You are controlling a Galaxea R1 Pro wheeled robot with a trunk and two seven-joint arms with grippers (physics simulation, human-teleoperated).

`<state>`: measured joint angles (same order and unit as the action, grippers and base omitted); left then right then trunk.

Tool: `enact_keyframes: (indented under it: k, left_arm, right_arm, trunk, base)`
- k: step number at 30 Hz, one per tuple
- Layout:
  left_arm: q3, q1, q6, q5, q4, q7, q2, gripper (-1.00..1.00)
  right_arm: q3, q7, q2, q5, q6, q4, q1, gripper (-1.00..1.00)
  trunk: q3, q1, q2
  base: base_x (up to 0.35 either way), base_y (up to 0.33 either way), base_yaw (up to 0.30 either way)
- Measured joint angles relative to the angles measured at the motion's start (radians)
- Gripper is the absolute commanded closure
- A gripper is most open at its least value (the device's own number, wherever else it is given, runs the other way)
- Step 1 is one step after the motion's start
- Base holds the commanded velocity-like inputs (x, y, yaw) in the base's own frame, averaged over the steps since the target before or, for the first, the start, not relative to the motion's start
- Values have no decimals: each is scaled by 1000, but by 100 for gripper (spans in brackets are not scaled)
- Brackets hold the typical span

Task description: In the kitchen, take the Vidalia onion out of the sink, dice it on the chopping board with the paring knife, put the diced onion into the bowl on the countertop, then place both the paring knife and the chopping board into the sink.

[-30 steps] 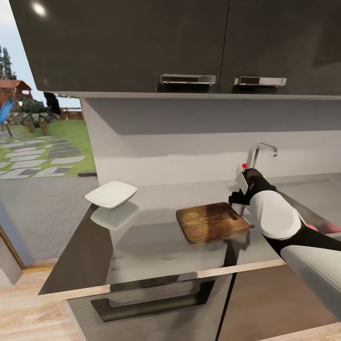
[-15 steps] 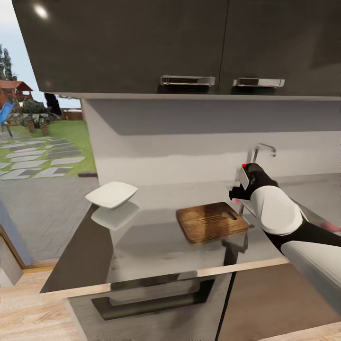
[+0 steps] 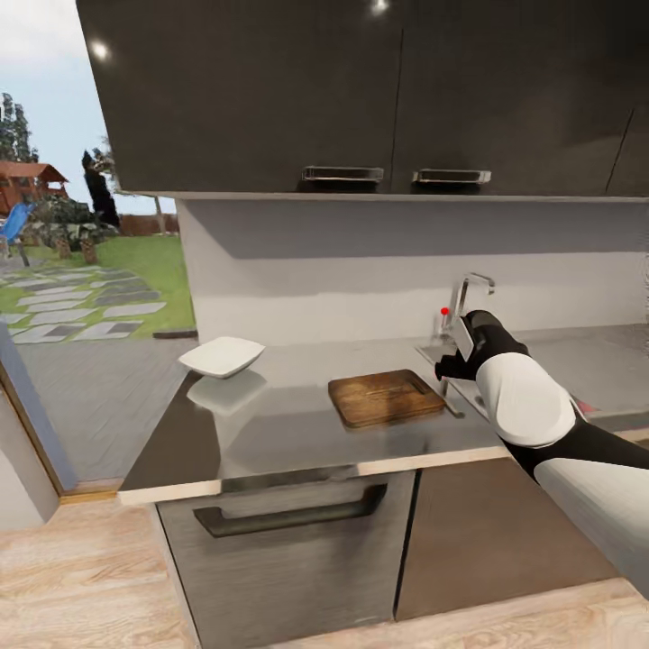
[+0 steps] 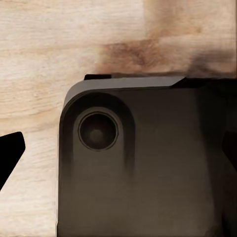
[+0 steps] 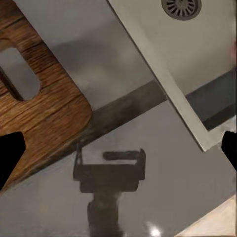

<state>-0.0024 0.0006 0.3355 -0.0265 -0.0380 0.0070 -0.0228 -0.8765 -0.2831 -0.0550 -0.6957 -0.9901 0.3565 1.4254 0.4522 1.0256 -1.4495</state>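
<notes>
Hovering between the board [image 3: 386,397] and the sink [image 5: 195,47], the right pincer [image 3: 448,367] looks spread and empty. Nothing is diced yet; the bowl [image 3: 222,356] waits empty on the counter [image 3: 270,428].

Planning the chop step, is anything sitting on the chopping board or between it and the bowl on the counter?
Yes: the paring knife lies on the chopping board, and the countertop stretch between it and the bowl holds only reflections.
</notes>
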Motion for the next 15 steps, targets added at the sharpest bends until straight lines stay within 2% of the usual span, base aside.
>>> enact_keyframes:
  k: [8, 15]
  left_arm:
    - [0, 0, 0, 0, 0, 0, 0, -100]
    - [1, 0, 1, -1, 0, 0, 1, -100]
  right_arm:
    - [0, -1, -25, 0, 1, 0, -1, -100]
    - [1, -1, -31, -2, 3, -1, -1, -100]
  trunk:
    - [-13, 0, 0]
    - [-24, 0, 0]
  base:
    - [-335, -114, 0]
    - [-295, -180, 0]
